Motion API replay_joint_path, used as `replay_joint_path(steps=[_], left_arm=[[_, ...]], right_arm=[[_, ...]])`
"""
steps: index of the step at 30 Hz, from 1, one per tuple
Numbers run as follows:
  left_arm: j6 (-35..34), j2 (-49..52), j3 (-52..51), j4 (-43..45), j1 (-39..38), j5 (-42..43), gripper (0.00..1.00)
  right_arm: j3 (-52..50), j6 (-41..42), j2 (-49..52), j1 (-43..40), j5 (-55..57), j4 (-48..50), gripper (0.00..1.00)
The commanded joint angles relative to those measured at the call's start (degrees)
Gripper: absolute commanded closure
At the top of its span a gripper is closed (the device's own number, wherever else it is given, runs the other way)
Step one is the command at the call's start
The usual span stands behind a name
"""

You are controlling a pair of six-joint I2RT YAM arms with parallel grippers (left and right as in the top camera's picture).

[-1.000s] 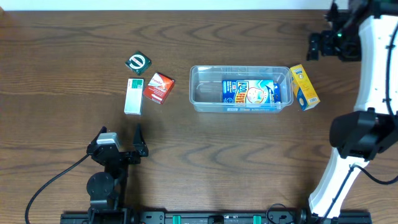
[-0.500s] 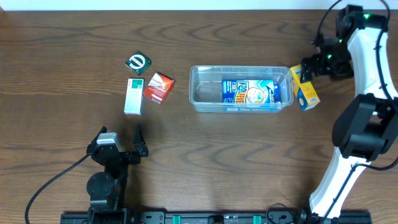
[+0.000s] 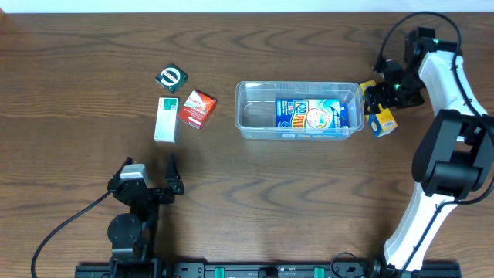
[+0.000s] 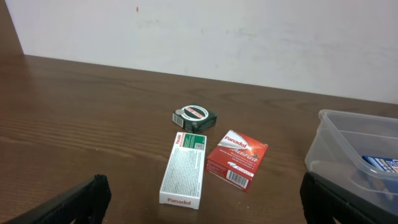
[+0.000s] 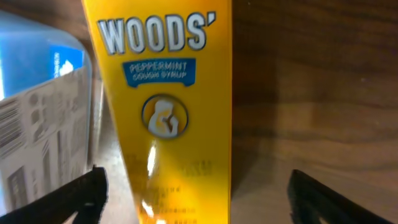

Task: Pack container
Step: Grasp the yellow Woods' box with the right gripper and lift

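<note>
Step in hand: pick-up of yellow Woods' box (image 5: 174,93), just right of container (image 3: 299,83) at scene centre. Right gripper (image 3: 380,99) over box, fingers wide, straddling, no grip. Left gripper (image 3: 149,167) near left, fingers wide, empty. Next: close on box, lift, carry left over rim.

Robotics lab: a white robot arm (image 3: 455,85) at a wooden table (image 3: 77,62), bare wall (image 4: 249,37) behind.

The container (image 3: 255,116) is clear glossy plastic; the yellow box (image 5: 168,124) is shiny cardboard; the table (image 3: 309,201) is dark grained wood.
</note>
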Motion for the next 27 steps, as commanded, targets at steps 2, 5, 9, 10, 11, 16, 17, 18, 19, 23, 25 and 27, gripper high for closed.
replay_joint_path(steps=[2,5,9,10,11,16,17,18,19,23,25,27], left_arm=[[0.35,-0.09,-0.98,-1.92,0.26,0.0,0.02],[0.35,-0.09,-0.98,-1.9,0.26,0.0,0.02],[0.35,-0.09,-0.98,-1.92,0.26,0.0,0.02],[0.35,-0.09,-0.98,-1.92,0.26,0.0,0.02],[0.35,-0.09,-0.98,-1.92,0.26,0.0,0.02],[0.35,-0.09,-0.98,-1.9,0.26,0.0,0.02],[0.35,-0.09,-0.98,-1.92,0.26,0.0,0.02],[0.35,-0.09,-0.98,-1.92,0.26,0.0,0.02],[0.35,-0.09,-0.98,-1.92,0.26,0.0,0.02],[0.35,-0.09,-0.98,-1.92,0.26,0.0,0.02],[0.35,-0.09,-0.98,-1.92,0.26,0.0,0.02],[0.35,-0.09,-0.98,-1.92,0.26,0.0,0.02]], right_arm=[[-1.9,-0.79,-0.15,0.2,-0.68,1.92,0.22],[-2.73,-0.57,-0.15,0.2,-0.74,3.02,0.32],[-3.32,-0.57,-0.15,0.2,-0.87,3.41,0.42],[-3.32,-0.55,-0.15,0.2,-0.87,3.41,0.46],[-3.32,-0.46,-0.15,0.2,-0.87,3.41,0.5],[-3.32,0.98,-0.15,0.2,-0.83,3.61,0.6],[-3.3,1.46,-0.15,0.2,-0.76,3.61,0.6],[-3.3,1.9,-0.15,0.2,-0.66,3.61,0.6],[-3.3,2.03,-0.15,0.17,-0.66,3.58,0.6],[-2.99,2.51,-0.17,0.17,-0.61,3.17,0.6],[-2.1,3.5,-0.17,0.17,-0.13,2.49,0.61],[-0.61,4.26,-0.2,0.17,0.02,1.42,0.61]])
